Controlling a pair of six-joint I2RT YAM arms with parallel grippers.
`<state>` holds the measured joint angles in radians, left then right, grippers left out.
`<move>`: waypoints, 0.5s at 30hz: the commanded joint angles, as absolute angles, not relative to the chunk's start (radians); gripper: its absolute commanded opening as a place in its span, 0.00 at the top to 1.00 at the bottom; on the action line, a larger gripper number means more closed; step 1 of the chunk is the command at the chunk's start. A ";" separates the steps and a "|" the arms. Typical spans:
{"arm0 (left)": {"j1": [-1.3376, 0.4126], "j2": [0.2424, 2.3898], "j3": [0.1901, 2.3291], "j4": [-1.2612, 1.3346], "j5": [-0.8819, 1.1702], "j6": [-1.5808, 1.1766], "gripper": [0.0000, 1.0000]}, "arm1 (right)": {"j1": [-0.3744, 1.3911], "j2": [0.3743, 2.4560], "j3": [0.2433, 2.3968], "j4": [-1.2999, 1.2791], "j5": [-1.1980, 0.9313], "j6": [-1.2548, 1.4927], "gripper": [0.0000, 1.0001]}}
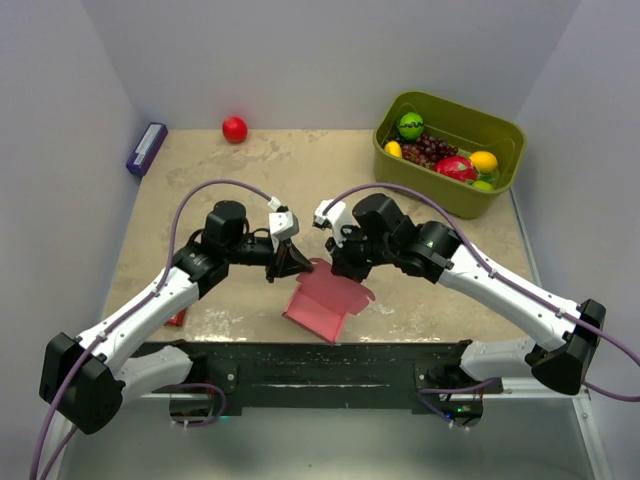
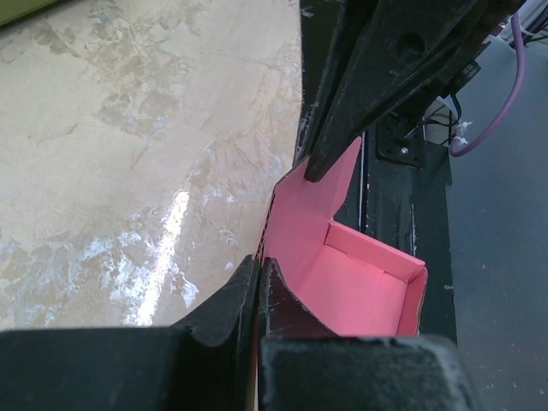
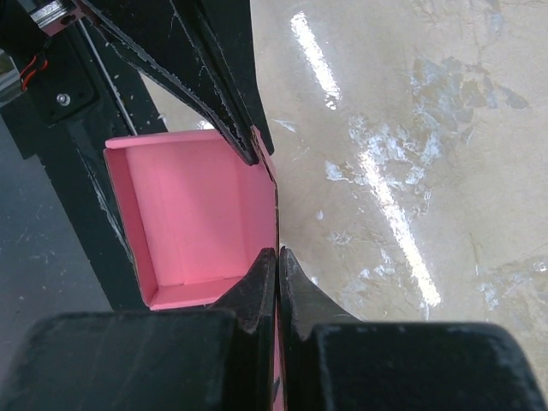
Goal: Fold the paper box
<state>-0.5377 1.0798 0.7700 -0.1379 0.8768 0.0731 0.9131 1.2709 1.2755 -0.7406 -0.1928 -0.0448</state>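
Pink card, thin and creased: the paper box [image 1: 322,300] sits partly formed just beyond the black mounting rail [image 1: 330,362], opposite the rail's middle, with its near corner reaching the rail's far edge. I cannot tell whether it rests on the table [image 1: 200,180] or hangs in the grip. The wrist views show a floor and low walls standing, open side up. The wall on the side away from the rail rises taller than the others. Left gripper [image 2: 259,267]: jaws together, clamped on the top edge of that tall wall. Right gripper [image 3: 277,255]: jaws together, pinching the same edge a little further along, so the two sets of fingertips face each other along it. Judgement: the step in hand is bringing this tall wall over along its crease, away from the rail, to form the box. To do it well, both wrists should turn together at one rate about the crease line, keeping their spacing fixed. Pulling apart risks a tear, and pushing together would bow the card. Keep the pinches shallow, near the edge, so the crease is free to hinge. Watch that the low end walls do not splay and that the floor does not slide onto the rail. The green bin [image 1: 450,150] stands well beyond the rail, clear of the work.
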 commanded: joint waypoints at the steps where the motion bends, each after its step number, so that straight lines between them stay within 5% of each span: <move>1: -0.535 1.055 0.756 -0.100 0.841 0.083 1.00 | 0.911 1.266 1.310 -0.677 -0.109 0.039 0.78; 2: -0.534 1.033 0.749 -0.086 0.827 0.074 1.00 | 0.911 1.250 1.301 -0.657 -0.085 0.061 0.51; 5: -0.532 0.994 0.726 -0.052 0.773 0.051 1.00 | 0.868 1.217 1.223 -0.560 -0.077 0.141 0.16; 15: -0.502 0.976 0.716 -0.029 0.710 0.023 1.00 | 0.529 0.930 0.800 -0.122 -0.213 0.302 0.09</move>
